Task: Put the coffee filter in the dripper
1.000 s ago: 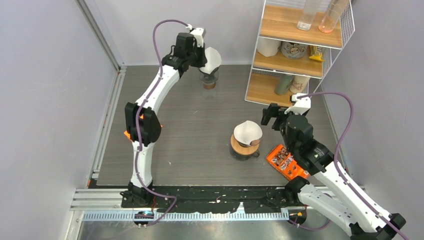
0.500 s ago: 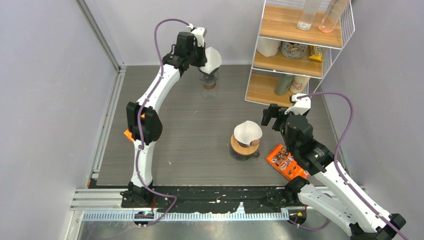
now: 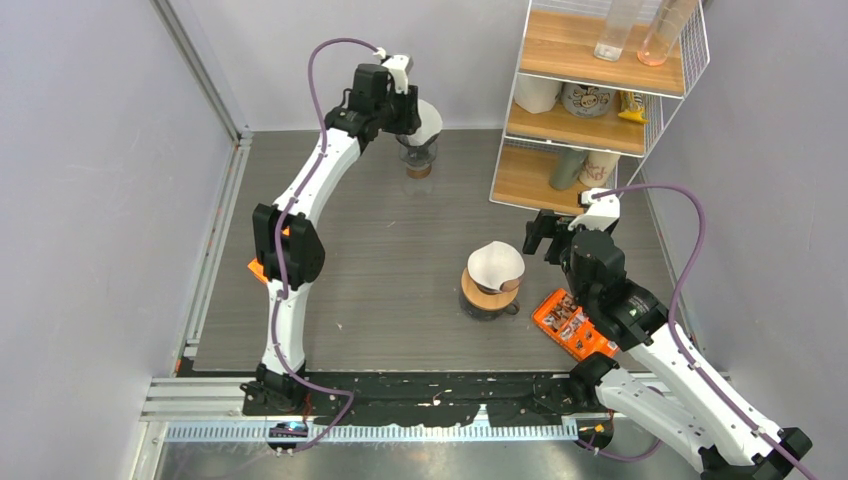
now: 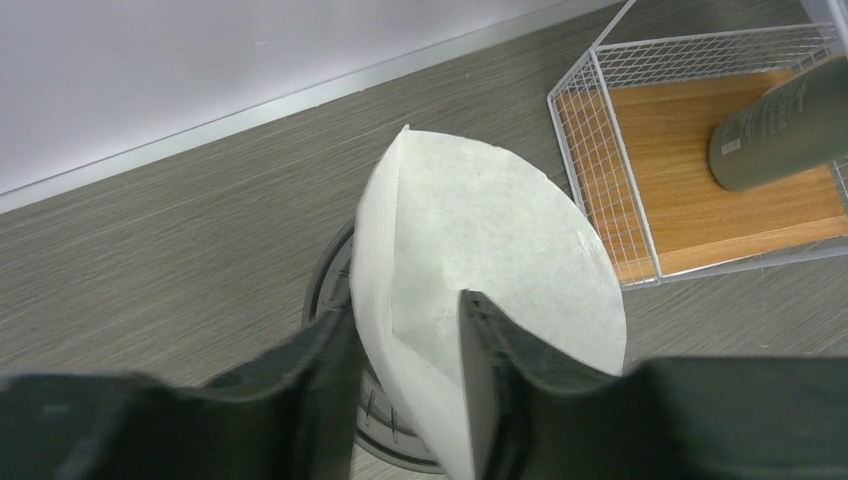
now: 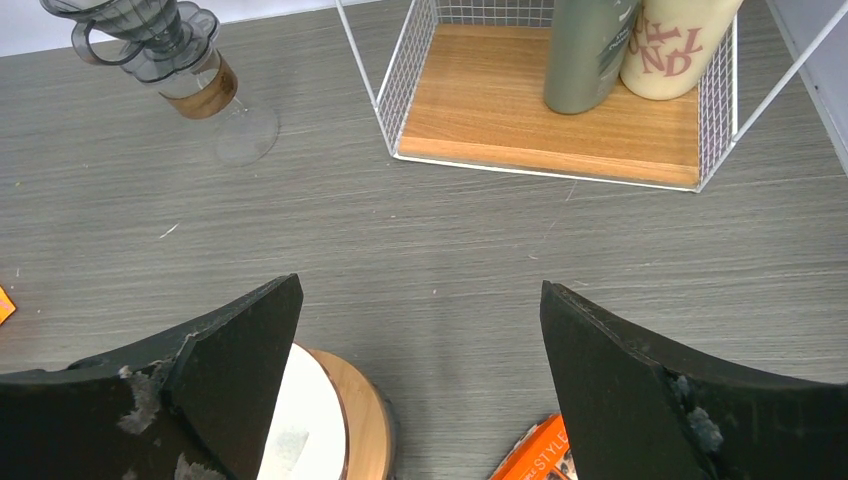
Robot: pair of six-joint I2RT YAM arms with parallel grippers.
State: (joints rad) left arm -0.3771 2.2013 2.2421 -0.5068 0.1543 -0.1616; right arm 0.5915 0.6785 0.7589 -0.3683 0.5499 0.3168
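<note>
My left gripper is at the far back of the table, opening to release a white paper coffee filter. The filter is tilted, directly over the grey dripper. In the left wrist view one finger is inside the filter cone and the other outside it. The dripper's dark rim shows just below the left gripper. The filter's lower tip is hidden. My right gripper is open and empty, its jaws wide apart, to the right of a stack of filters.
The filter stack sits on a round wooden holder at mid-table. An orange box lies to its right. A white wire shelf rack with bottles and cups stands at the back right, close to the dripper.
My left gripper has started opening to release the filter over the dripper. The right arm has barely moved.
</note>
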